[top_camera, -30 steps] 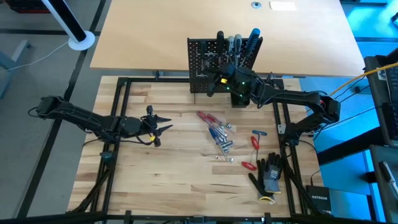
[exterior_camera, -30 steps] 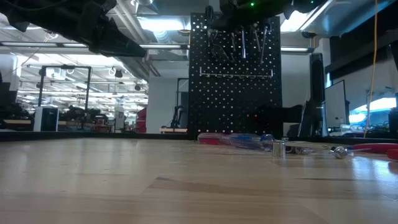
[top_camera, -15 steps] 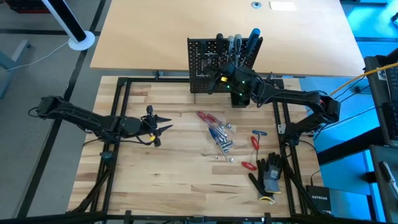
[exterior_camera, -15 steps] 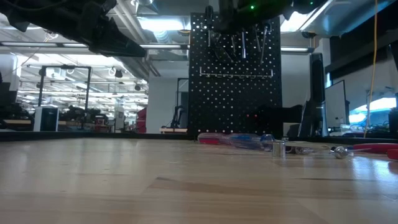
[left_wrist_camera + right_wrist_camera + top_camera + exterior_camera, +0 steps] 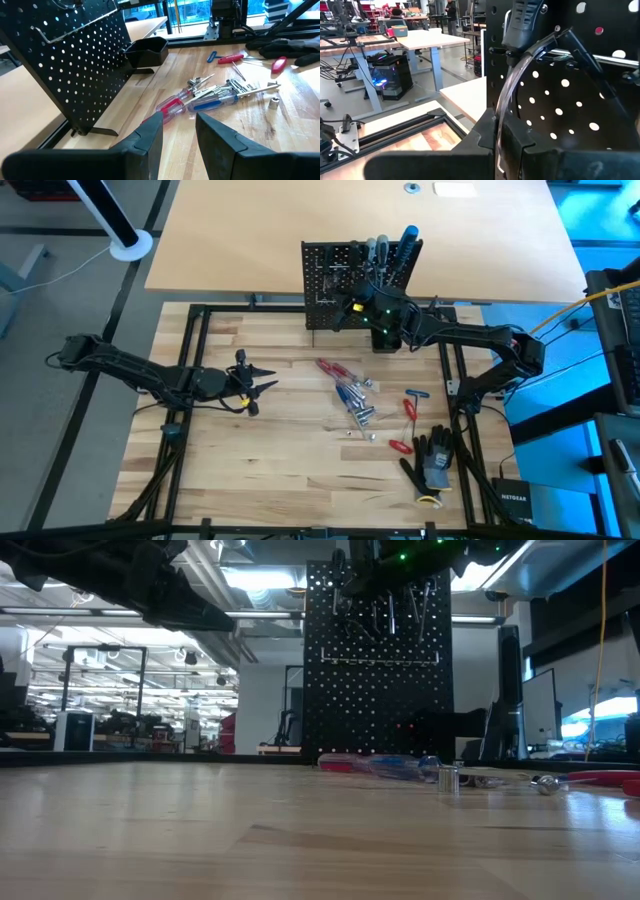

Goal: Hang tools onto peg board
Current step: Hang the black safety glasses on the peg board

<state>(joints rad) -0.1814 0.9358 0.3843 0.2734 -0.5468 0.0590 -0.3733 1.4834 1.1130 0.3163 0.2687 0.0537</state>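
One black peg board [image 5: 345,275] stands at the table's far side with roughly three or four tools [image 5: 385,252] hanging on it. A cluster of loose screwdrivers [image 5: 350,390], red- and blue-handled, lies mid-table; the exact number cannot be told. One pair of black gloves [image 5: 435,460] lies near right. Two robot arms.

One word can be made out: "NETGEAR", in pale letters on the small black box [image 5: 513,499] lying just off the desk's near right corner in the high view, beside the black frame rail. The print is tiny and only just legible. No other text, label, number or sign can be read in any of the four views.
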